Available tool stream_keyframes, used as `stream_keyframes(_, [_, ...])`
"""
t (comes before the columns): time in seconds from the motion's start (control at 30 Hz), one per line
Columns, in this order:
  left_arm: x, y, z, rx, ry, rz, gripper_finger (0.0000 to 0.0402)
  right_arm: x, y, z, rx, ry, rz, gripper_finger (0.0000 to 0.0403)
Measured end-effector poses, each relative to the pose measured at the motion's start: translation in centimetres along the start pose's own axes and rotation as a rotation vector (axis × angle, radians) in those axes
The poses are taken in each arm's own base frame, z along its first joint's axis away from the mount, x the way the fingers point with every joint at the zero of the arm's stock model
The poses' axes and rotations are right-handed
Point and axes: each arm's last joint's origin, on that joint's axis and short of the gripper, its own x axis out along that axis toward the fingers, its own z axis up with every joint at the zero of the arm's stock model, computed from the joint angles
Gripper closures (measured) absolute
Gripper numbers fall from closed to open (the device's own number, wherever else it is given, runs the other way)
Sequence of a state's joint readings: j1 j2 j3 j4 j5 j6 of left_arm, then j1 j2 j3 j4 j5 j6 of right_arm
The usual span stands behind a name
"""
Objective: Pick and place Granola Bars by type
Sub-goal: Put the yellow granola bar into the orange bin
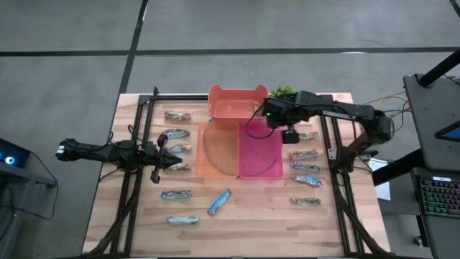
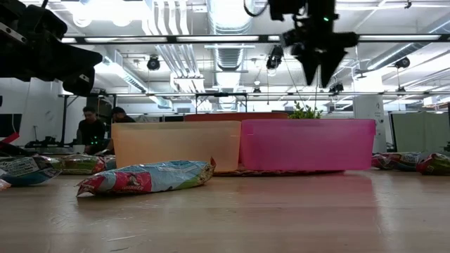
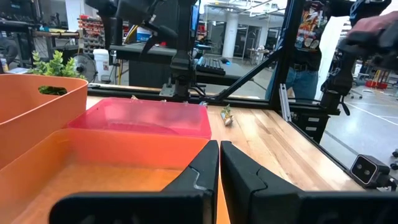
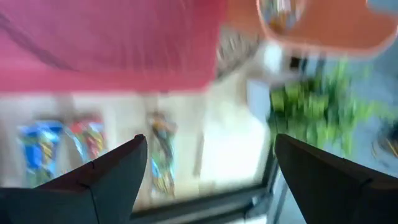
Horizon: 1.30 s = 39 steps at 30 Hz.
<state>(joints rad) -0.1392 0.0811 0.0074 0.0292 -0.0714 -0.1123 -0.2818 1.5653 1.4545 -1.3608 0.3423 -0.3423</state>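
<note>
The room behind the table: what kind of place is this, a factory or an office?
Most likely a robotics lab or workshop. Bare ducts and strip lights run overhead, people sit at benches in the background, and a keyboard sits beside the wooden table where the granola bars lie.

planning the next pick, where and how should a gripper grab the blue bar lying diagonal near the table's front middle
Across its narrow middle, from straight above. The blue bar lies flat and alone on the table, so jaws should straddle its short width, turned square to its diagonal length.
</note>
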Motion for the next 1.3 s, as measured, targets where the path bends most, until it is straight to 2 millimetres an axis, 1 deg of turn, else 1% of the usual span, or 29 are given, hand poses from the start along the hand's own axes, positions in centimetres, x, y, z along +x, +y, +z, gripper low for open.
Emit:
stream_keyframes(0.1, [0.0,0.0,0.0,0.0,0.0,0.0,0.0401,0.9,-0.1,-2.0,0.042,0.054,-0.033,0.006])
stream_keyframes(0.23, [0.0,0.0,0.0,0.0,0.0,0.0,0.0401,2.4,-0.1,-4.3,0.092,0.141,-0.015,0.0063])
stream_keyframes(0.33, [0.0,0.0,0.0,0.0,0.0,0.0,0.0401,3.6,-0.1,-5.3,0.114,0.192,0.003,0.0066])
stream_keyframes(0.5, [0.0,0.0,0.0,0.0,0.0,0.0,0.0401,5.7,0.0,-6.5,0.137,0.269,0.033,0.0067])
stream_keyframes(0.67, [0.0,0.0,0.0,0.0,0.0,0.0,0.0401,7.5,0.3,-7.5,0.156,0.312,0.053,0.007])
stream_keyframes(0.97, [0.0,0.0,0.0,0.0,0.0,0.0,0.0401,9.9,1.6,-8.5,0.152,0.349,0.075,0.0074])
stream_keyframes(1.3, [0.0,0.0,0.0,0.0,0.001,0.0,0.0401,12.3,2.3,-8.9,0.155,0.303,0.096,0.0076])
